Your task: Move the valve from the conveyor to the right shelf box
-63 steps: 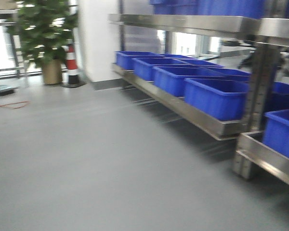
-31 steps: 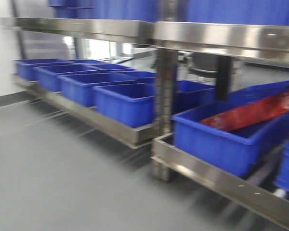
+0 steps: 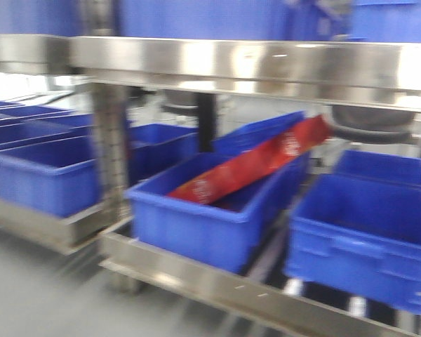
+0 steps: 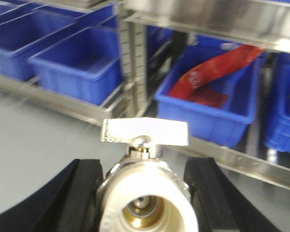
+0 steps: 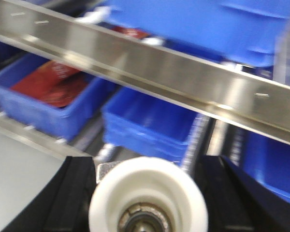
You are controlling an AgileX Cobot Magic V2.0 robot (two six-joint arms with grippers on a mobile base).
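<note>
- Appears well past the pickup: shows no conveyor in any view, only shelving ahead.
- Grips a valve (image 4: 145,203) in the left gripper (image 4: 145,166), with black fingers (image 4: 82,193) pressed to either side of the body, the flat butterfly handle on top and the white-capped port toward the lens.
- Grips a second valve (image 5: 147,198) in the right gripper (image 5: 146,164) in the same way (the white cap fills the gap between the fingers, so contact there is judged, not plainly seen).
- Holds both valves in the air in front of the shelf (image 3: 252,67), short of the boxes and over none of them.
- Faces the lower tier of blue boxes: a loaded box (image 3: 196,225) with a red packet (image 3: 259,165) leaning up onto its far rim, and an empty box (image 3: 365,246) just beside it to the right.
- Shows more blue boxes on the neighbouring bay to the left, beyond the steel upright.
- Looks smeared in all three views, so loses fine detail (box labels, if any, unreadable).
- Cannot settle from here which box is the target; probably the empty one on the right, as a guess.
- Leaves the whole placing to do: reach in under the upper steel rail, lower over the chosen box, open the fingers, draw back clear.
- Calls for care with that rail, which hangs low across the right wrist view, close above the boxes.
</note>
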